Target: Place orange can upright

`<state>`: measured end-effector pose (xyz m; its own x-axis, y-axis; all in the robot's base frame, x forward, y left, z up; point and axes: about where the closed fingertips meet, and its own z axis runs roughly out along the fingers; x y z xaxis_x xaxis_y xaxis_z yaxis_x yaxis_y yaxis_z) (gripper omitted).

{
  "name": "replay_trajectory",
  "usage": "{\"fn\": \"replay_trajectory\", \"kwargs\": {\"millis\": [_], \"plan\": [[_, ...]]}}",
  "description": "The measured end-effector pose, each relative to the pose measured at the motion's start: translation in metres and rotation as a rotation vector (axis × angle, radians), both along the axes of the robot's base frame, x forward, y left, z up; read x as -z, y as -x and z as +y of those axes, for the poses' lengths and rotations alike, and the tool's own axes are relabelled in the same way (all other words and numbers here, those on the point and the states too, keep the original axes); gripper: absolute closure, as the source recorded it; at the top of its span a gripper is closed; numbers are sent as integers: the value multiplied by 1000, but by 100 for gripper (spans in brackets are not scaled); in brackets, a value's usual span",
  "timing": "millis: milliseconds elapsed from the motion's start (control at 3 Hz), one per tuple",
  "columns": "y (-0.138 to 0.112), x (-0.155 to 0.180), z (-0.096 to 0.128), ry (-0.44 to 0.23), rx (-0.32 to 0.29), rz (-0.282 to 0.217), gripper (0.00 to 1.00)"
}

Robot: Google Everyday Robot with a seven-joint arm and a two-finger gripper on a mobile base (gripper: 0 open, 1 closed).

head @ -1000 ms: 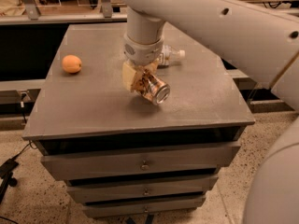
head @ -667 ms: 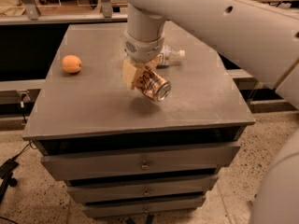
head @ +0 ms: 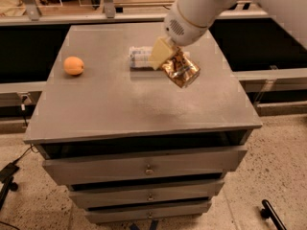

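Note:
My gripper (head: 169, 57) is shut on the orange can (head: 181, 69), a shiny copper-orange drink can with pale markings. It holds the can tilted in the air above the right middle of the grey cabinet top (head: 120, 104). The can's end points down and to the right. One pale finger (head: 159, 53) lies against the can's left side. The white arm comes in from the upper right.
A clear plastic bottle with a white label (head: 141, 57) lies on its side behind the gripper. A round orange fruit (head: 74, 65) sits at the left edge of the top. Drawers run down the cabinet front. Black shelving stands behind.
The gripper has carried the can up and to the right. The arm still enters from the upper right.

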<state>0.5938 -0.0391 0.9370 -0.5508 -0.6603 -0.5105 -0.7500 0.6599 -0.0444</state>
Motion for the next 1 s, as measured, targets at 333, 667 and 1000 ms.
{"fn": "replay_trajectory", "kwargs": {"millis": [333,667,1000], "plan": [[1,-6,-9,-24,-25,-32,100],[-12,6,3,-93,-45,-29,100],[-32,22,-3,-403,-122,-82,100]]}}
